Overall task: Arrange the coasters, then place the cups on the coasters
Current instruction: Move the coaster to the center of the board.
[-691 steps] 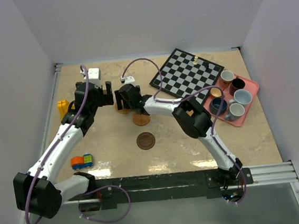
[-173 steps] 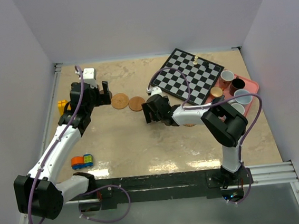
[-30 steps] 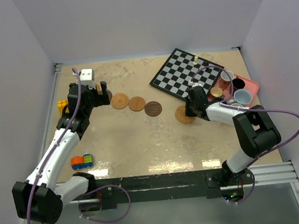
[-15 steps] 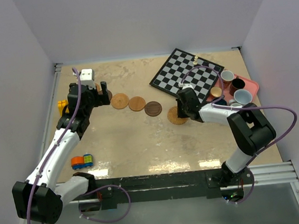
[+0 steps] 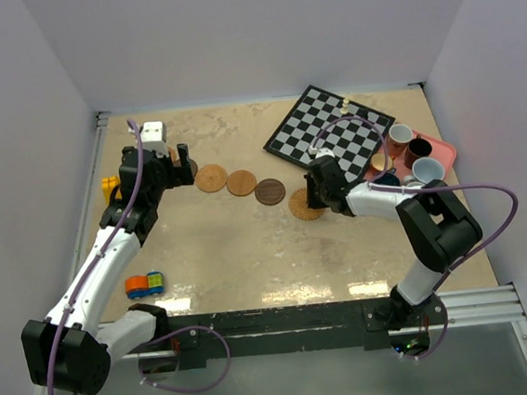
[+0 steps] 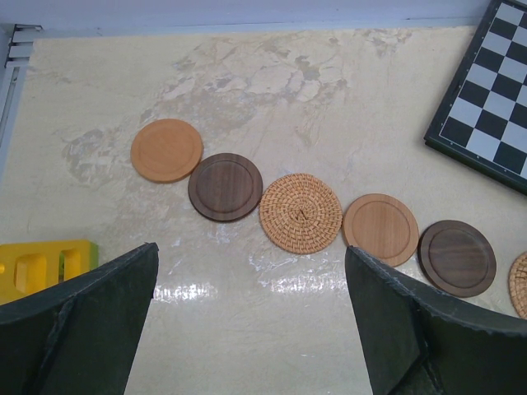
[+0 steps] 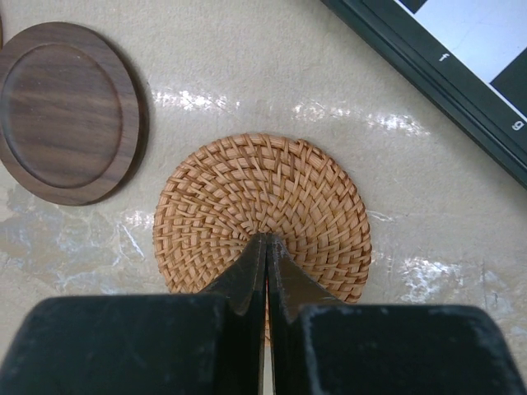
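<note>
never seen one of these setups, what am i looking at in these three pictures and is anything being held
These are two robot arms bolted at the near edge of a table, each ending in two-finger jaws. The overhead picture looks down from behind them, with the left arm on the left and the right arm on the right. The other two pictures come from small cameras on each wrist, looking along the jaws.

On the table lie a row of round coasters, a chessboard, a pink tray holding the cups, a yellow block and a toy car.

The left jaws stand wide open above the row, holding nothing. The right jaws are shut, with their tips down on the woven coaster at the chessboard end of the row. Nothing is gripped between them.
</note>
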Controlling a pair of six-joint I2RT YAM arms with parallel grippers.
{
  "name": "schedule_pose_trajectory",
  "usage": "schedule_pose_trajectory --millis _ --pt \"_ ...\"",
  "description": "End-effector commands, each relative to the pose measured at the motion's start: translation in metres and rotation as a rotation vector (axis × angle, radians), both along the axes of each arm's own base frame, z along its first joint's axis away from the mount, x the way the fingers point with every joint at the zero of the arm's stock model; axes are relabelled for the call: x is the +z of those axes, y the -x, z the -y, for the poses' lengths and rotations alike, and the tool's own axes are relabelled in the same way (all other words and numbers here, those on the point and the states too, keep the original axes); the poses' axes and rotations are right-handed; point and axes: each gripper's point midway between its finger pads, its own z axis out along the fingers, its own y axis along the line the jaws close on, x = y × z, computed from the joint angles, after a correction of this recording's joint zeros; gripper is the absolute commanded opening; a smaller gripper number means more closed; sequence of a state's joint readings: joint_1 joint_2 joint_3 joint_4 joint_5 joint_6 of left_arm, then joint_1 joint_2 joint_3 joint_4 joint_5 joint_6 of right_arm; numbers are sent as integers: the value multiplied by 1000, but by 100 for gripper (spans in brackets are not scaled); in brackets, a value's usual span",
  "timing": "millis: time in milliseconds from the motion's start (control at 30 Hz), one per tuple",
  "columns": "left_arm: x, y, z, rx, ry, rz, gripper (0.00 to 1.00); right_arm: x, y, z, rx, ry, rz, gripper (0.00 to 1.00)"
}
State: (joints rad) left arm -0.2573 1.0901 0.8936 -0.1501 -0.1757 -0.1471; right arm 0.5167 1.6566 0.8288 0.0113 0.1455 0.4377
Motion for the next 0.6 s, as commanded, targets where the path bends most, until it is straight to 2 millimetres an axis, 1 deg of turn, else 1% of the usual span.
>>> schedule_pose_trajectory --millis 0,100,267,567 --pt "9 -5 -1 8 18 36 100 -16 11 -8 15 -3 -69 0" --pt "7 -5 -1 8 17 33 100 -13 8 -10 14 -8 -55 0" --pt "7 -5 -1 9 17 33 100 -13 6 -11 10 -4 -52 0" --pt "7 -5 -1 9 17 33 100 -12 7 -17 18 -15 -50 0"
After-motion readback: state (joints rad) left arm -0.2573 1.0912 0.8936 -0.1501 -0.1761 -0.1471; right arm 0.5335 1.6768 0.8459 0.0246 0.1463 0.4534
